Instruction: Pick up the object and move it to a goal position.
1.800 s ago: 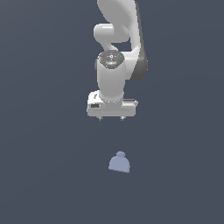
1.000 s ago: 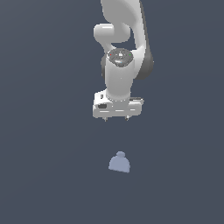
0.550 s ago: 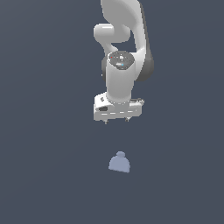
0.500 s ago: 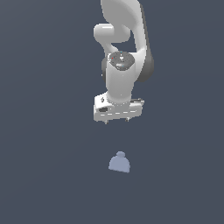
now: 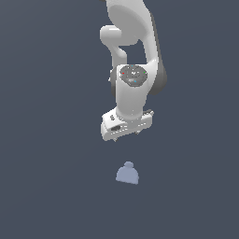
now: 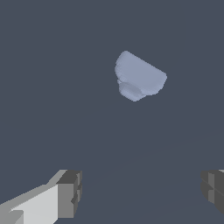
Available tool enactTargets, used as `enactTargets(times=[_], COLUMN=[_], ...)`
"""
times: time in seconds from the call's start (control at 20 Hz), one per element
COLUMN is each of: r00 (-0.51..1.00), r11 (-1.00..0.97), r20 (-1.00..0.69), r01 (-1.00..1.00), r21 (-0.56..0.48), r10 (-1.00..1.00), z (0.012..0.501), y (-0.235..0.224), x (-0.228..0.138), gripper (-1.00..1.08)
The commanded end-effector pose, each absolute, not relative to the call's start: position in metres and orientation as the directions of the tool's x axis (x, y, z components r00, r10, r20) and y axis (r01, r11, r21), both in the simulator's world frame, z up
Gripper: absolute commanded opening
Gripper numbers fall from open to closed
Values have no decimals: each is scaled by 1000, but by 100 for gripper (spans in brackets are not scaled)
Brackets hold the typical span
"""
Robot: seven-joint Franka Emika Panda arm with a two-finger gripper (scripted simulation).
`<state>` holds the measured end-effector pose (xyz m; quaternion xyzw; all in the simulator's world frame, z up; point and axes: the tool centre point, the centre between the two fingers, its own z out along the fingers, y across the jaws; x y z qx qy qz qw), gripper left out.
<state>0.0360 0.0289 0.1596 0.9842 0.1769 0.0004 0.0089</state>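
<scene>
End effector above the object, nothing held

The object (image 5: 127,173) sits lower centre of the exterior view on a plain dark grey-blue surface (image 5: 46,186); above it, apart, hangs the end effector (image 5: 127,137), fingers (image 6: 68,194) spread wide and empty.

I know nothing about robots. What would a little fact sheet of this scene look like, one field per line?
Arm: one white robot arm, reaching down from above
Tool: two-fingered tool, open, fingers wide apart in the wrist view
Tool contents: nothing held
Object: small pale blue-grey dome-shaped lump with a round knob at one end
Object state: lying on its side, resting on the dark grey floor
Tool to object: tool hangs above the lump, apart from it, not touching
Task stage: lump not yet picked up
</scene>
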Motion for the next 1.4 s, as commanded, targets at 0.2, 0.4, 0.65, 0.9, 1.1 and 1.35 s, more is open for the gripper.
enactTargets(times=[0.2,0.4,0.65,0.9,1.1,1.35], r00=[857,793,700,595,505,388], r11=[-857,-792,-699,-595,-505,-388], r20=[-9,-12,-15,-15,-13,-10], r01=[516,610,715,804,863,922], r21=[19,17,14,10,7,3], r10=[516,610,714,803,863,922], z=[146,137,125,112,102,88], y=[34,37,40,42,43,43], x=[58,71,86,100,111,123], gripper=[100,100,100,100,100,100])
